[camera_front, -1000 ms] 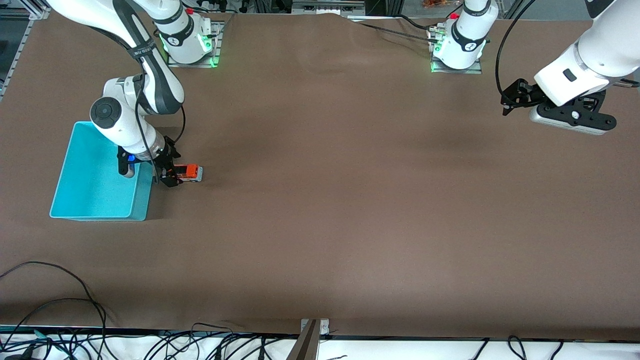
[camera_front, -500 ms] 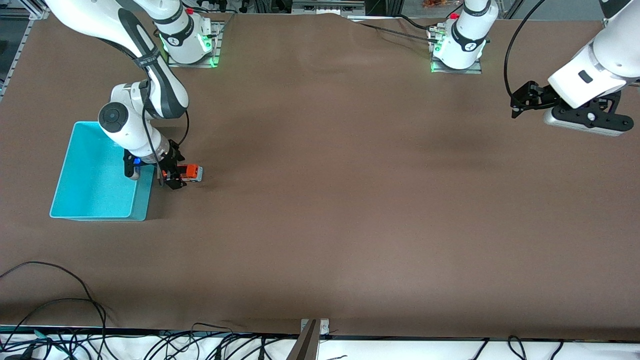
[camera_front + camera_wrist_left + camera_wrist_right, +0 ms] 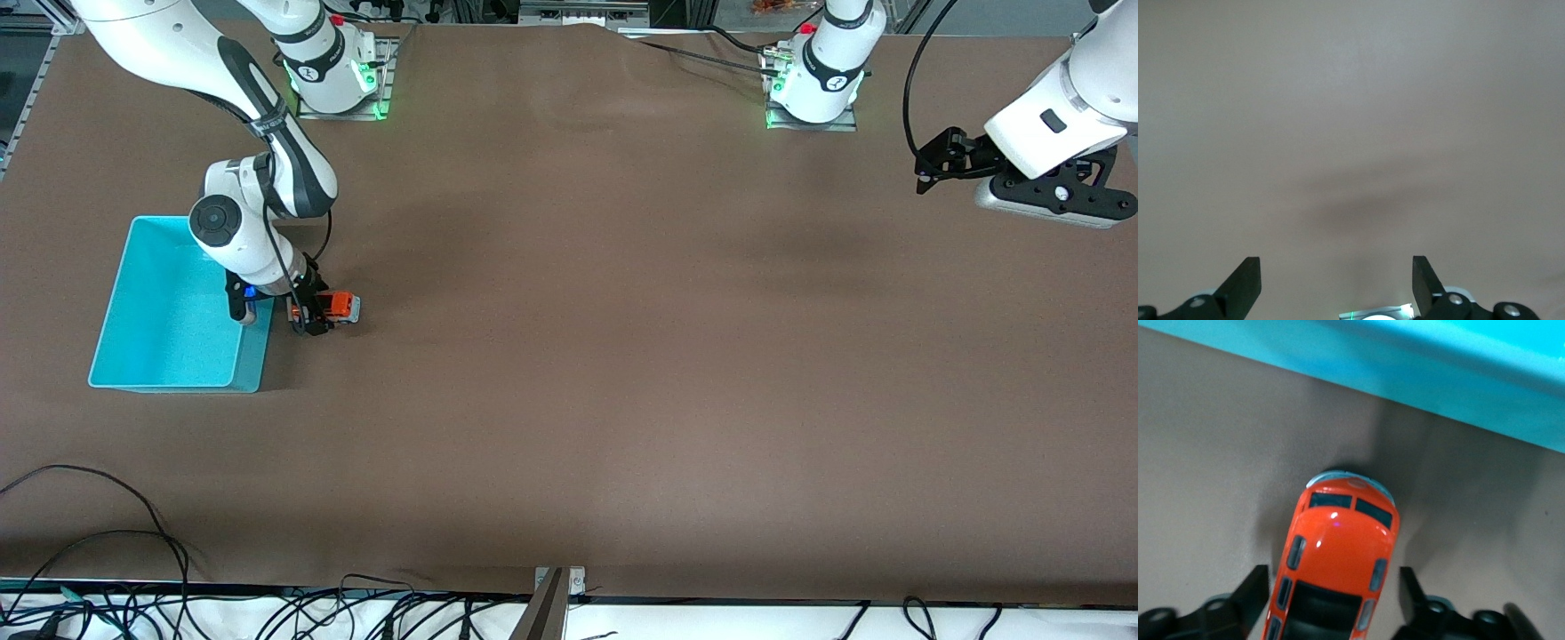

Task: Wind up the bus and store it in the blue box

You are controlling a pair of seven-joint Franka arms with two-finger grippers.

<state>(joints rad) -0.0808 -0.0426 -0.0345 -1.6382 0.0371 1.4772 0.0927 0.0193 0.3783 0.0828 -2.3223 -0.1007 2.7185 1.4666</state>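
The small orange-red toy bus [image 3: 1335, 572] sits between the right gripper's [image 3: 307, 313] spread fingers, seemingly untouched, beside the turquoise plastic box [image 3: 169, 311] near the brown worktop's [image 3: 622, 356] right-arm end. The left gripper [image 3: 1337, 283] hangs open, waiting over the left-arm end.

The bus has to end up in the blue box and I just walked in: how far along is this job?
Early to midway. The bus stands on the table beside the blue box, not in it. The right gripper is down around it, fingers on either side with small gaps, so no firm grasp shows. Whether it has been wound cannot be seen. The left gripper waits open over bare table. Lifting the bus into the box remains.
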